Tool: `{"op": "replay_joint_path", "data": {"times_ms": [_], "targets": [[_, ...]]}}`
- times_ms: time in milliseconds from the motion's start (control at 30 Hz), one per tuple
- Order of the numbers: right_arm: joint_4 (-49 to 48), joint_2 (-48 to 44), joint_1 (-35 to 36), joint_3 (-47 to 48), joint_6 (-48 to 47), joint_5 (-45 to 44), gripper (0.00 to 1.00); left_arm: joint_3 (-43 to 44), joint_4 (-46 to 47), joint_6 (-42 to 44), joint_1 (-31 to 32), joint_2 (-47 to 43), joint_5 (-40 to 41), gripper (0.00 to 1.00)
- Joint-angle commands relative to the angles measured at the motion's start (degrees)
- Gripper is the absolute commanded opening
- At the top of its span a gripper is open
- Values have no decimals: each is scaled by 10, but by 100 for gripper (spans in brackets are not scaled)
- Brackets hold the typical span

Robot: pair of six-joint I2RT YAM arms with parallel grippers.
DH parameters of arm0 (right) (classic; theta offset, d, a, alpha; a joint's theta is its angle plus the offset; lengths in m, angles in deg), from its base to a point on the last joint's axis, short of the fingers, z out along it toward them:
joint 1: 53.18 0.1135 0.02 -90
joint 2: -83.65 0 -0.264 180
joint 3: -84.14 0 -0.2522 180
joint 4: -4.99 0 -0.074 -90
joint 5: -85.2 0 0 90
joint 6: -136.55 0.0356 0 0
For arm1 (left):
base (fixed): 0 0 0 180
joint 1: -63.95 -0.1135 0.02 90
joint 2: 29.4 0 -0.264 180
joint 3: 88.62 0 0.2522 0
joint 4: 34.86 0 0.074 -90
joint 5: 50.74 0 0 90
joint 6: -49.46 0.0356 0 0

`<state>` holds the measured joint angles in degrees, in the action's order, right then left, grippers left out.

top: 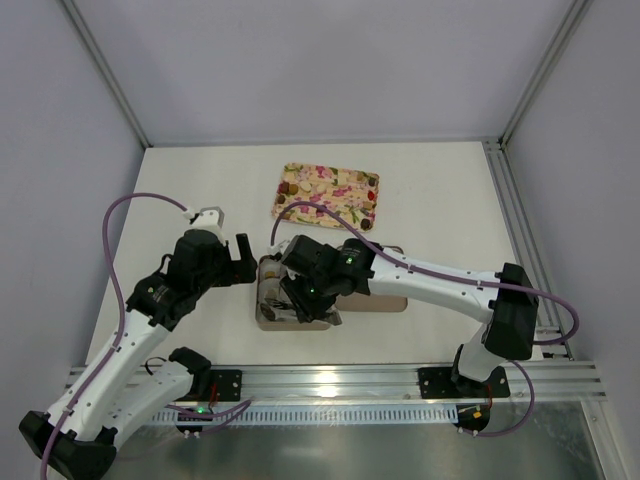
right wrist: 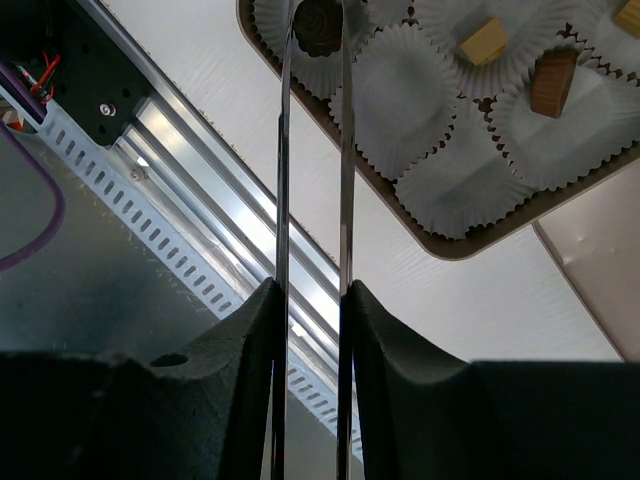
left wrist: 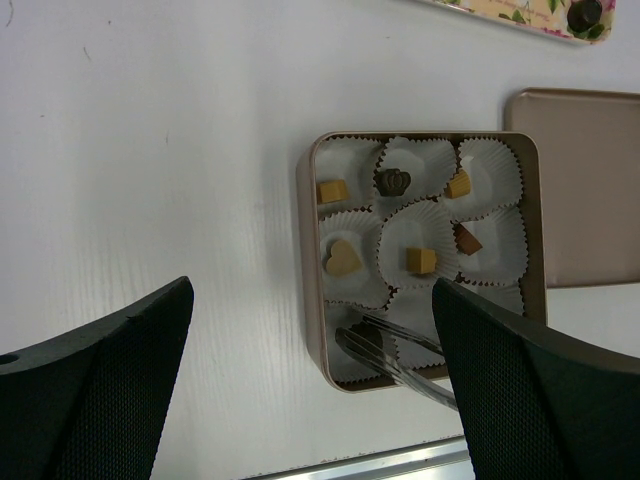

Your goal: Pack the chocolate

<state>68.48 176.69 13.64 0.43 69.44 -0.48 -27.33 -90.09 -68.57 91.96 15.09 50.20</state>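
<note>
A square brown box (left wrist: pixel 310 250) lined with white paper cups holds several chocolates: a dark crown-shaped one (left wrist: pixel 393 181), a tan heart (left wrist: pixel 342 258), tan cubes (left wrist: pixel 421 260) and a brown piece (left wrist: pixel 468 239). My right gripper (right wrist: pixel 312 290) holds metal tongs (right wrist: pixel 283 180). The tong tips are open around a dark round chocolate (right wrist: pixel 318 27) in the cup in the box corner nearest the arm bases and to the left. The tongs also show in the left wrist view (left wrist: pixel 400 362). My left gripper (left wrist: pixel 312 290) is open and empty above the box's left side.
The box lid (left wrist: pixel 590 190) lies flat to the right of the box. A flower-print tray (top: pixel 327 193) sits farther back with several chocolates on it. The aluminium rail (right wrist: pixel 190 170) runs along the near table edge.
</note>
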Motion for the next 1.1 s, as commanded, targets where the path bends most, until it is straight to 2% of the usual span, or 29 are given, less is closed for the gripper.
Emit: {"op": "replay_joint_path", "data": {"times_ms": [0, 633, 967, 1067], "targets": [[-28, 2, 5, 3, 6, 10, 35, 1, 3, 3, -2, -4, 8, 100], [-29, 1, 5, 4, 7, 3, 44, 1, 3, 3, -2, -5, 8, 100], [-27, -7, 5, 8, 7, -5, 44, 1, 3, 3, -2, -6, 8, 100], [-15, -15, 1, 22, 4, -32, 44, 1, 3, 3, -2, -7, 8, 100]]}}
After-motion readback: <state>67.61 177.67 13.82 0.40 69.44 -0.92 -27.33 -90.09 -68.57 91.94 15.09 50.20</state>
